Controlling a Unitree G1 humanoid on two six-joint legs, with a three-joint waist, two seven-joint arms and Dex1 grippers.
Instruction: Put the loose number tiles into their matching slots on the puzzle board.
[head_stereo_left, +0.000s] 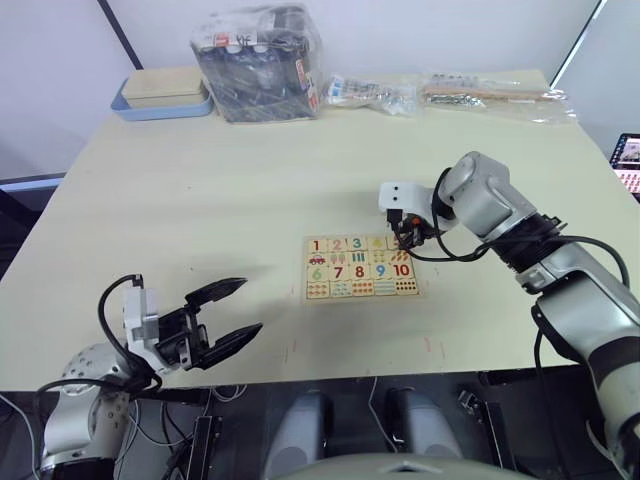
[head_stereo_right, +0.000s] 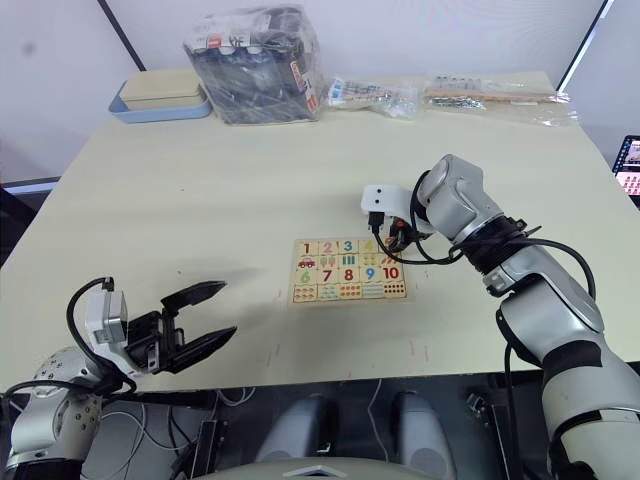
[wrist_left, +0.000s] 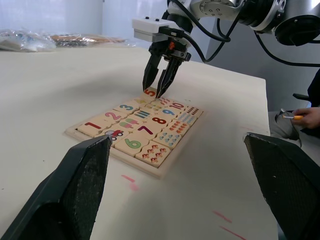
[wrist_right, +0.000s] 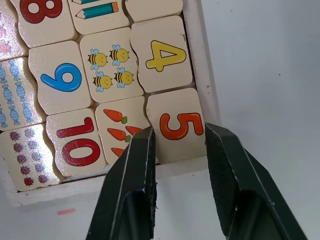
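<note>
Right wrist view: the right gripper (wrist_right: 177, 137) hangs over the corner of the flat light-wood puzzle board (wrist_right: 197, 30), jaws slightly spread astride the square light-wood tile printed with a red 5 (wrist_right: 176, 125), which lies in its end slot beside the yellow 4 tile (wrist_right: 161, 54); whether the pads touch it cannot be told. Presumably this is seating or release. Tiles 1 to 3 (head_stereo_left: 337, 243) fill the same row. The left gripper (head_stereo_left: 232, 314) waits, jaws spread, above the beige desk (head_stereo_left: 200, 200), well apart from the board.

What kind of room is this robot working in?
Probably a lab or office test area: a plain beige table holds a puzzle board, bagged supplies sit along its far edge, and red marks dot the tabletop.
</note>
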